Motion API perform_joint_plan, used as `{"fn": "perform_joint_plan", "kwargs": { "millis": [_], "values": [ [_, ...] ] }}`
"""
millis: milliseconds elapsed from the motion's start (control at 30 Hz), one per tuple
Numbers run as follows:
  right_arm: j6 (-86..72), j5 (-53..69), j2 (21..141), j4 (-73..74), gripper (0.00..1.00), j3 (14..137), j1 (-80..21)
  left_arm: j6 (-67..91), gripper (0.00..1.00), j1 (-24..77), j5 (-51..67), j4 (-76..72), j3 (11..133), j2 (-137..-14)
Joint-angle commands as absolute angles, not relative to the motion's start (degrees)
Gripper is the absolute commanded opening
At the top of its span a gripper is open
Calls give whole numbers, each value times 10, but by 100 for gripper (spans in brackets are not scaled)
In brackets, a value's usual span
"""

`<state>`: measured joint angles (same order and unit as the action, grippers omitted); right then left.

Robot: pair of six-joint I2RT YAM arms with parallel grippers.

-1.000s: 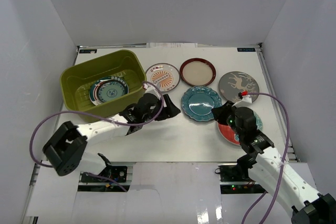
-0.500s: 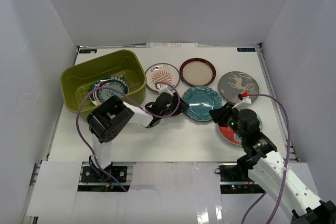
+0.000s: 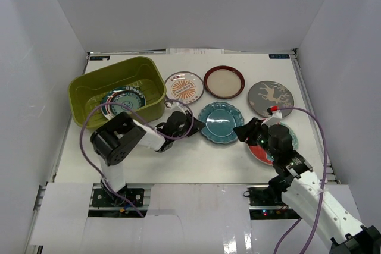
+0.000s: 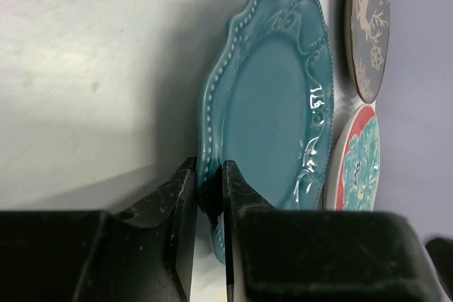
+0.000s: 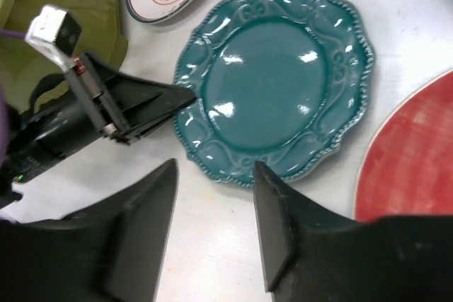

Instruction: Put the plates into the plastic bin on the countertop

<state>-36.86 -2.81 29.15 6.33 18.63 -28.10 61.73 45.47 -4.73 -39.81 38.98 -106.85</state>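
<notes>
A teal plate (image 3: 220,122) (image 4: 276,97) (image 5: 276,76) lies on the white countertop (image 3: 196,159) in the middle. My left gripper (image 3: 199,124) (image 4: 209,167) is shut on its left rim, one finger above and one below. My right gripper (image 3: 241,132) (image 5: 214,167) is open just off the plate's near-right edge, with nothing between its fingers. The olive plastic bin (image 3: 113,66) stands at the left with a small blue-green plate (image 3: 123,102) inside. An orange sunburst plate (image 3: 184,86), a red-rimmed cream plate (image 3: 224,81) and a grey deer plate (image 3: 270,96) lie along the back.
A red floral plate (image 3: 257,151) (image 5: 417,153) lies under my right wrist, partly hidden. White walls close in the countertop on three sides. My left arm's purple cable (image 3: 86,126) loops in front of the bin's near wall.
My left gripper has closed on the teal plate's rim and drawn it slightly left and nearer. My right gripper has opened beside the plate.
</notes>
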Motion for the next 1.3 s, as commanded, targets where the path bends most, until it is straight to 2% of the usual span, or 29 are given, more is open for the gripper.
{"fn": "perform_joint_plan", "kwargs": {
  "millis": [0, 67, 133, 233, 500, 633, 733, 867, 1033, 1167, 1267],
  "values": [
    [-350, 1, 310, 33, 60, 177, -278, 568, 0, 451, -71, -338, 335, -956],
    [-344, 25, 330, 27, 76, 178, -278, 571, 0, 451, -62, -336, 300, -872],
    [-333, 41, 348, 19, 87, 181, -276, 578, 0, 451, -50, -322, 280, -816],
    [-324, 44, 360, 19, 94, 188, -275, 603, 0, 444, -26, -309, 243, -709],
    [-323, 53, 316, 19, 93, 216, -271, 599, 0, 409, 24, -189, 278, -467],
    [-326, 73, 316, 20, 93, 221, -270, 607, 0, 357, 69, -124, 329, -422],
    [-325, 88, 321, 20, 93, 221, -271, 575, 0, 301, 54, -49, 386, -392],
    [-316, 94, 323, 19, 94, 225, -270, 506, 0, 228, -38, 30, 467, -390],
    [-313, 121, 339, 18, 93, 228, -270, 441, 0, 152, -80, 78, 552, -447],
    [-310, 134, 343, 18, 94, 225, -270, 436, 0, 49, -41, 81, 576, -480],
    [-303, 136, 343, 19, 93, 224, -270, 453, 0, -62, 49, 80, 584, -518]
  ]
}}
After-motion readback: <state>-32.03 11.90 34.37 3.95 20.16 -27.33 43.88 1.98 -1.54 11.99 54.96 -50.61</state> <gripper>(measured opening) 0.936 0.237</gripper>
